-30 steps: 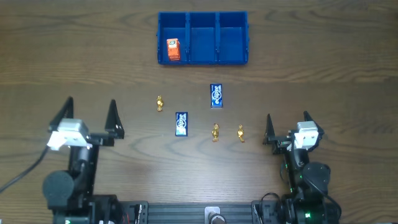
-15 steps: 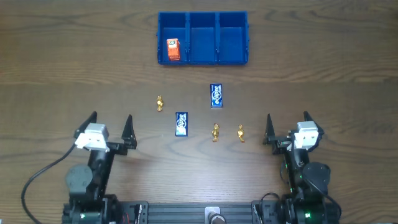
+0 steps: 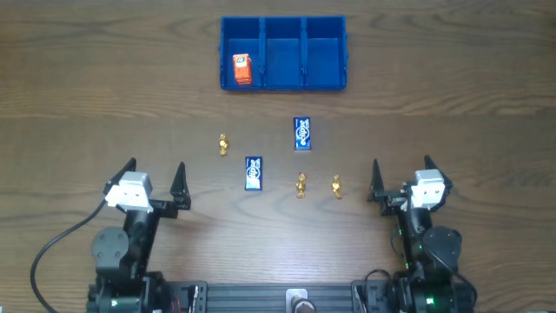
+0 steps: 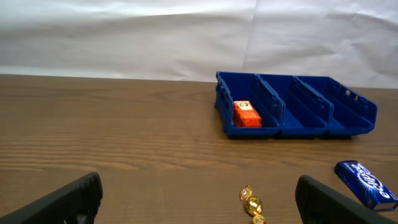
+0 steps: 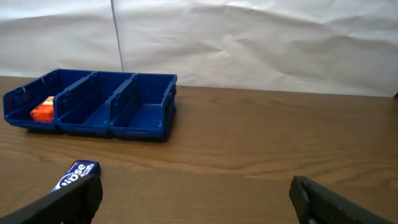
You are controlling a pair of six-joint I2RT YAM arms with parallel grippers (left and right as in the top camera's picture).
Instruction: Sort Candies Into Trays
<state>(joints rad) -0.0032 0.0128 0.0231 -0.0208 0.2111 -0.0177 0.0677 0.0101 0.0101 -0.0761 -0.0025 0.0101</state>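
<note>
Both arms sit low at the near side of the bench (image 3: 486,113), left fingers (image 3: 179,184) and right fingers (image 3: 376,180) spread wide, holding nothing. An orange candy (image 3: 242,69) lies in the tray's (image 3: 283,86) left compartment. Two blue bars (image 3: 301,133) and three gold candies (image 3: 301,184) lie loose between tray and arms.

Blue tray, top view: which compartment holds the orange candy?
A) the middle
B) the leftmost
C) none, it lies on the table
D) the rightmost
B: in the top view the orange candy lies inside the leftmost compartment of the blue tray, near the tray's front edge.
</note>
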